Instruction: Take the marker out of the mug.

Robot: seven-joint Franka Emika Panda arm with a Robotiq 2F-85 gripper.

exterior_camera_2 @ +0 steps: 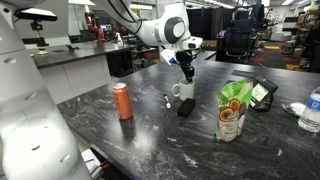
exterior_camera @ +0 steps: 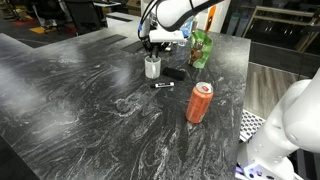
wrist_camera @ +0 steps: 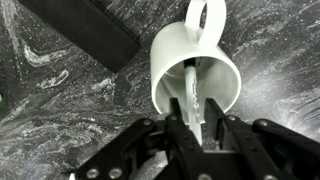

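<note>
White and plain, the mug [wrist_camera: 165, 65] stands upright on the dark marbled worktop [exterior_camera: 80, 110]. Its handle [wrist_camera: 205, 18] is turned toward the wrist camera. The marker [wrist_camera: 190, 88] is inside it and is the only thing seen in the mug. The marker's long axis runs close to upright with a slight lean. Its lower end sits down inside the mug, and its upper end, a lighter part, rises past the rim toward the gripper [wrist_camera: 196, 120].

The gripper comes down over the mug's mouth. In the wrist view its two fingers sit on either side of the marker's upper end, part open and not clamped on it as far as that view shows. In both exterior views the gripper [exterior_camera: 152, 50] [exterior_camera_2: 187, 73] hangs directly above the mug [exterior_camera: 152, 68] [exterior_camera_2: 183, 91], and the marker is too small to make out there.

The mug stands toward the far edge of the worktop in an exterior view, away from the corners. A black slab [wrist_camera: 80, 30] lies flat just beside it. A marker [exterior_camera: 163, 85] lies flat near the mug, on the side toward the near edge. An orange can [exterior_camera: 200, 102] stands upright further toward the near edge, well apart from the mug. A green bag [exterior_camera: 202, 47] stands close to the far edge, near the mug.
</note>
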